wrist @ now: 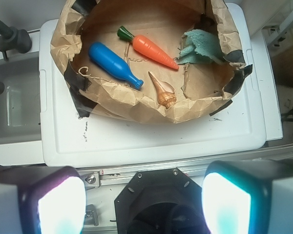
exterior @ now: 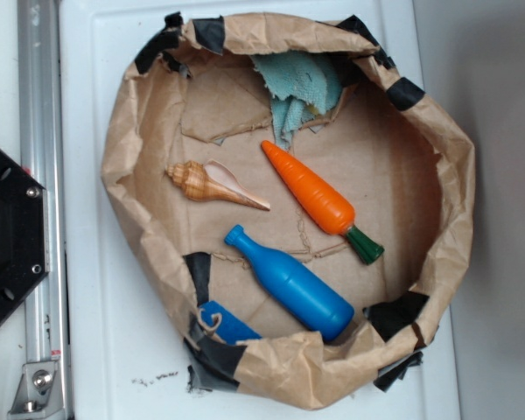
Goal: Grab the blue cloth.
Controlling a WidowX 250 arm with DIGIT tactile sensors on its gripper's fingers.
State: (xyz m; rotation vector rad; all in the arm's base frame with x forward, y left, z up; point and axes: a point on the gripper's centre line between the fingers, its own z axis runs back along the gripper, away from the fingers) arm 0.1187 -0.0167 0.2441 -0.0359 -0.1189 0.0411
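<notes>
The gripper (wrist: pixel 136 204) hangs with its two fingers (wrist: pixel 61 204) spread wide and nothing between them, well apart from the brown paper bag (exterior: pixel 136 166), whose sides are rolled down into a shallow basin and patched with black tape. In the wrist view the fingers sit low in the frame above the black base mount, while the paper bag rests on a white lid (wrist: pixel 151 139) farther off. The blue cloth (exterior: pixel 297 87) lies inside the paper bag, crumpled against the bag wall farthest from the bottle's base, partly draped up that wall, with its frayed edge near the tip of the orange toy carrot (exterior: pixel 319 197). Also inside the paper bag are a tan seashell (exterior: pixel 214 185) near the middle and a glossy blue plastic bottle (exterior: pixel 289 282) beside the carrot; a flat blue tag with string (exterior: pixel 227 324) is tucked at the bag wall by the bottle. By this evidence the task is barely begun: the cloth is untouched, and the approach, the descent over the bag rim and the pinch all remain.
</notes>
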